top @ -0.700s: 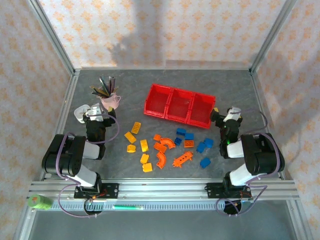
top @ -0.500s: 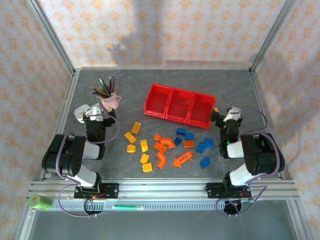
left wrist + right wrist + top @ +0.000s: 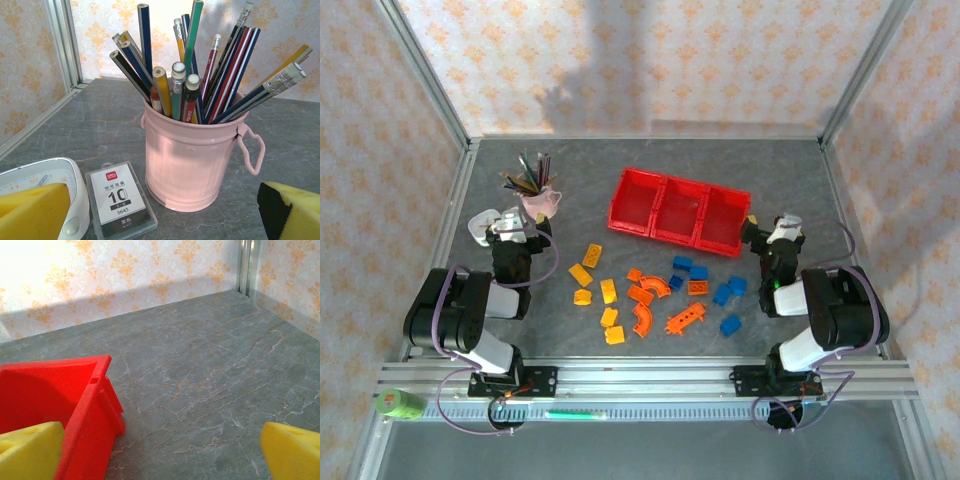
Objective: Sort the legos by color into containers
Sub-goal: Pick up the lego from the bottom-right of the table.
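The legos lie loose on the grey table between the arms: yellow ones to the left, orange ones including curved arches in the middle, blue ones to the right. Beyond them stand the containers, three red bins joined in a row. My left gripper is open at the far left, away from the legos, its yellow pads wide apart in front of a pink cup. My right gripper is open beside the right end bin, with bare table between its pads.
A pink cup of pencils stands just ahead of the left gripper. Beside it lie a small labelled plastic case and a white dial device. Metal frame posts and patterned walls enclose the table.
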Motion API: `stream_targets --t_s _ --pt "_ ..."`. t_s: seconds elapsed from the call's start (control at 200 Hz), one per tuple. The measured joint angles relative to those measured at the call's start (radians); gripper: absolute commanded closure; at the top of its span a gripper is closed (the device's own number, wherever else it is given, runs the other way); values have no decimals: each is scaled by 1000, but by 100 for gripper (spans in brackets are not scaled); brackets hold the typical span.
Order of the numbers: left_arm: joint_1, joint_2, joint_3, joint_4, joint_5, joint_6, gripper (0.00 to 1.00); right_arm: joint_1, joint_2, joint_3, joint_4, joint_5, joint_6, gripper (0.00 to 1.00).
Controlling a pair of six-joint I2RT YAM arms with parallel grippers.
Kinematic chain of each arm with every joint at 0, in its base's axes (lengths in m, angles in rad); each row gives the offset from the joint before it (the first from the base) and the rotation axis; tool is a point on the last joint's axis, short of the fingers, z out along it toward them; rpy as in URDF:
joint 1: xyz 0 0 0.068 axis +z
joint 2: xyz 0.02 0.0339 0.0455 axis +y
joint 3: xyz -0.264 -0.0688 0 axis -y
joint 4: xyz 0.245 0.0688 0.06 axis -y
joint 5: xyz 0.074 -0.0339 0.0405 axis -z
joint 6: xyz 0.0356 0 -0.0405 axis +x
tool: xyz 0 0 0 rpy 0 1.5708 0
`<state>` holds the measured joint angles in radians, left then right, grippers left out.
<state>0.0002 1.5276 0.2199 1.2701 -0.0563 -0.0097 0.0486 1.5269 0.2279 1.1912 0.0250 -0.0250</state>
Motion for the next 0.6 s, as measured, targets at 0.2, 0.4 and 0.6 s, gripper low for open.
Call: stream_targets --t_s 0.2,0.4,0.6 --pt "0 0 0 0 0 0 1 0 0 0 0 0 0 0" --pt "0 0 0 1 0 0 1 0 0 0 0 0 0 0" --pt "0 -11 -43 44 -3 0 1 0 -1 0 1 -3 -2 0"
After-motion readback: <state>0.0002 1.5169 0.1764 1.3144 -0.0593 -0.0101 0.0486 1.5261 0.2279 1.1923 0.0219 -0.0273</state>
